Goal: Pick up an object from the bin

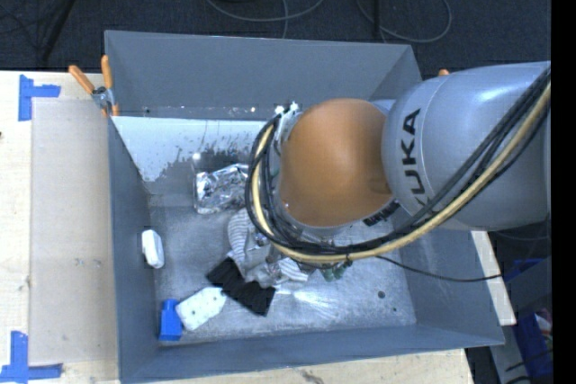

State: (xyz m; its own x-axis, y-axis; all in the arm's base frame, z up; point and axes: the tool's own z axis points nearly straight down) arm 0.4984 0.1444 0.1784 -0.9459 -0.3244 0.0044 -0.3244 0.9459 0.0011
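The grey arm (468,148) reaches in from the right and covers much of the bin (261,72); its orange cover (328,162) hangs over the bin's middle, ringed by dark and yellow cables; under the cover the claw (273,272) is low over the floor, mostly hidden, and I cannot tell whether it is released or clenched; crumpled foil (219,187) lies at the foot of the back wall, left of the cover; a flat black piece (238,285) lies in the front middle, its upper right edge just beside the claw, nearest of all things to it; a white ribbed thing (240,234) stands just above the black piece; a white lump (201,308) lies left of the black piece, touching a blue block (170,320) in the front left; a small white capsule (151,248) lies apart by the left wall
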